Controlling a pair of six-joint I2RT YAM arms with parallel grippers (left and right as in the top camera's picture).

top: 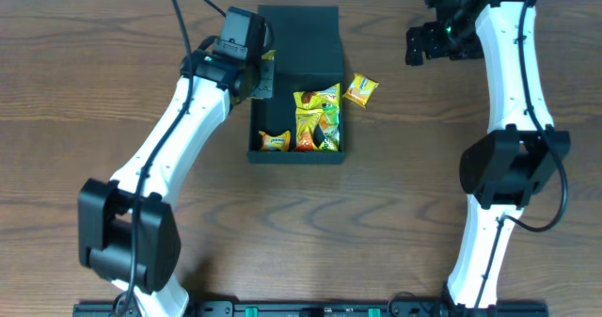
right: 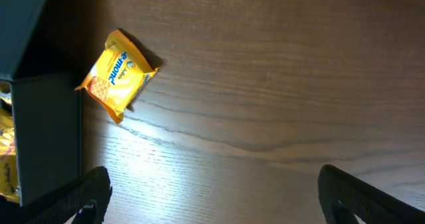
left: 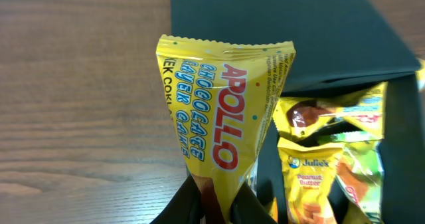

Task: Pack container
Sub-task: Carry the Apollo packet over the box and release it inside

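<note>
A yellow foil Apollo packet [left: 222, 111] is pinched by the left hand [left: 216, 207] at the edge of the dark teal-green square box [top: 293, 156], mid worktop [top: 94, 91]. If released early, it could be dropped outside. The right hand [right: 212, 204] is held open, empty.

The left arm [top: 174, 129], white links with black joints, rises from its black base at the near left and slants away to the right, ending in a black wrist [top: 235, 39]. Its jaws are closed. The two dark fingers [left: 189, 204] pinch the narrow end of a yellow foil snack packet [left: 222, 117], which sticks out ahead of them. The right arm [top: 513, 72] starts at the near right, bends at a black elbow joint [top: 508, 166] and stretches to the far right. Its jaws stand wide apart and hold nothing, with a dark fingertip [right: 83, 197] at each lower corner of the right wrist view.
</note>
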